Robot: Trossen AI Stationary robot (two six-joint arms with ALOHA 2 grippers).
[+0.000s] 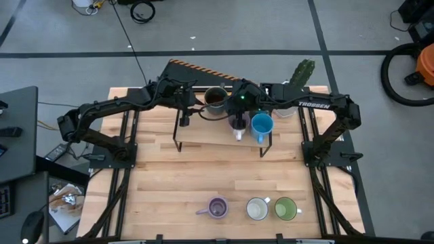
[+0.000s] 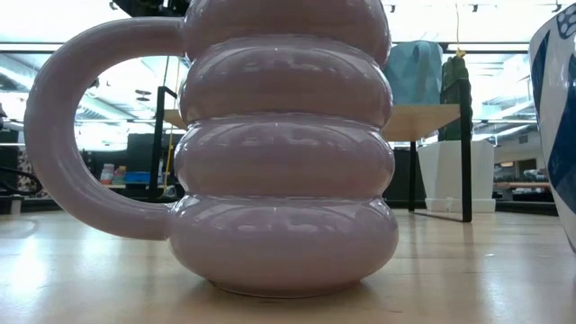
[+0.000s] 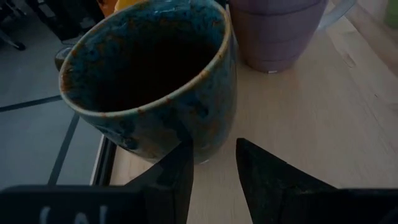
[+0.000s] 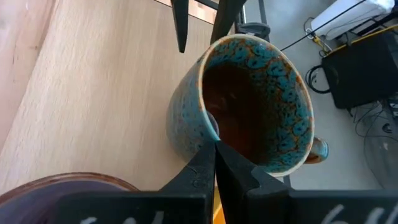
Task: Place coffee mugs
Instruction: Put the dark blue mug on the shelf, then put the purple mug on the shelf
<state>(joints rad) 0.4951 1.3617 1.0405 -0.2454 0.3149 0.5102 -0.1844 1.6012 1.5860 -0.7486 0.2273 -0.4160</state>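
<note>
We look at the blue-green speckled clay mug with the brown inside [image 4: 249,106]. It is on the raised wooden shelf [image 1: 203,139] at the back of the table, next to a purple mug with a pale handle. From above it looks tipped a bit, and we cannot tell if its bottom sits flat.

The right gripper [image 4: 214,149] has its two fingers squeezed together at the rim of the speckled mug, with nothing between them. The left gripper [image 3: 213,146] is right at the mug's side. Its fingers are apart, and we cannot see them clamp on anything.

We think this mug is hard and a bit heavy for its size. It is shiny, so it may slip. It will not bend, and it could crack or chip if it drops or bumps the purple mug. A pinch on the thin rim would be a small hold, so the mug could swing. We think the best spots to hold are the rim wall, deep down, or the thick handle.

A bright blue mug [image 1: 262,124] is on the shelf too. A lavender mug [image 1: 217,208], a white mug [image 1: 257,209] and a green mug [image 1: 285,209] wait in a row at the front.
</note>
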